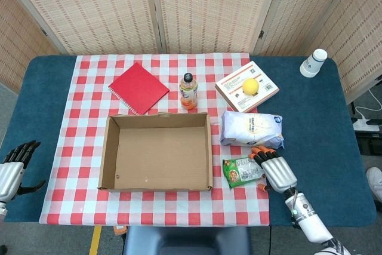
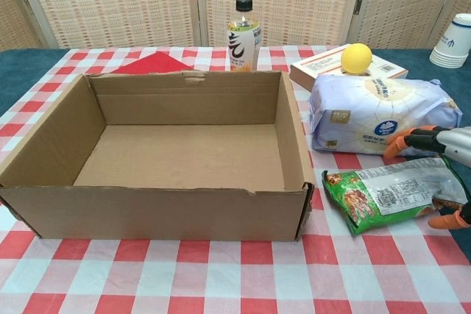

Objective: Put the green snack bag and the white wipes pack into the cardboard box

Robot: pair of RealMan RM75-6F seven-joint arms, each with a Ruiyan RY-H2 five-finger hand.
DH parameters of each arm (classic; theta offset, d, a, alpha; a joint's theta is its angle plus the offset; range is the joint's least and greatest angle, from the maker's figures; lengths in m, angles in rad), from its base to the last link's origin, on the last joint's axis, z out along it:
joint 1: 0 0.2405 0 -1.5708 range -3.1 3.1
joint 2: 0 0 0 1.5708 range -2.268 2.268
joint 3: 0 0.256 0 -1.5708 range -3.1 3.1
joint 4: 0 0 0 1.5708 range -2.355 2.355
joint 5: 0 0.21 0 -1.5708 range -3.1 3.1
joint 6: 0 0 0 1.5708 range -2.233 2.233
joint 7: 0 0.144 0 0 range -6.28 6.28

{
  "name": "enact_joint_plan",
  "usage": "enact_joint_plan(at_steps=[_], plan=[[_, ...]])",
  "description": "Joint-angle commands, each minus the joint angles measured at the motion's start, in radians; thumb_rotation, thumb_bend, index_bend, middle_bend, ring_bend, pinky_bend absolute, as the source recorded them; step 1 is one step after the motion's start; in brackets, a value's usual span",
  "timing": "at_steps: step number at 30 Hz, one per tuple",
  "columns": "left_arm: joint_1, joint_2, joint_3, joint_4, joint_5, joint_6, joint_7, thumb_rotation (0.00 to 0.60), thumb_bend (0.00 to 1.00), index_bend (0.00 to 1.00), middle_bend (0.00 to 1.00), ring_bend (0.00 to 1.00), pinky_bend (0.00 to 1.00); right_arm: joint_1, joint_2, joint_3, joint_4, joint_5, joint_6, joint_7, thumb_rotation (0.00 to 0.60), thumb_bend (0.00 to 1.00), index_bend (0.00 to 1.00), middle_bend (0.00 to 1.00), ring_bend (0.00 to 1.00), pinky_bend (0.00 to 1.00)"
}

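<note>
The green snack bag (image 1: 240, 170) (image 2: 383, 193) lies flat on the checked cloth, just right of the open cardboard box (image 1: 104, 154) (image 2: 154, 215), which holds nothing. Behind the bag lies the white wipes pack (image 1: 250, 128) (image 2: 379, 114). My right hand (image 1: 279, 172) (image 2: 449, 140) hovers over the bag's right end. Its orange-tipped fingers are spread above the bag's far edge and its thumb is at the near edge, without a grip that I can see. My left hand (image 1: 12, 168) hovers at the table's left edge, fingers apart, holding nothing.
A red notebook (image 1: 138, 88) lies behind the box on the left and a juice bottle (image 1: 188, 91) (image 2: 243, 27) stands behind its right part. A book with a yellow ball (image 1: 251, 85) on top is at the back right. A paper cup (image 1: 313, 63) stands in the far right corner.
</note>
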Motion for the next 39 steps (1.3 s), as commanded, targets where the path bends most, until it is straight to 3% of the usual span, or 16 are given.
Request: enact_joint_plan(at_steps=[1,20,30,39], plan=[[0.000,0.000,0.000,0.000,0.000,0.000,-0.001,0.600,0.20,0.06,0.02,0.00,0.10,0.002,-0.003,-0.001,0.003,0.002,-0.002,0.000,0.600,0.07,0.25,0.15,0.07,0.19],[-0.001,-0.002,-0.003,0.009,-0.006,-0.004,-0.011,0.600,0.20,0.06,0.02,0.00,0.10,0.025,-0.038,0.001,0.046,0.025,-0.027,0.015,0.600,0.10,0.30,0.18,0.11,0.23],[-0.003,-0.003,-0.003,0.010,-0.009,-0.008,-0.008,0.600,0.20,0.06,0.01,0.00,0.10,0.032,-0.047,-0.003,0.070,0.031,-0.034,0.010,0.600,0.12,0.38,0.25,0.21,0.34],[-0.003,-0.004,-0.004,0.012,-0.010,-0.009,-0.010,0.600,0.20,0.06,0.02,0.00,0.10,0.029,-0.067,0.000,0.093,0.019,-0.001,0.013,0.600,0.20,0.56,0.37,0.36,0.53]])
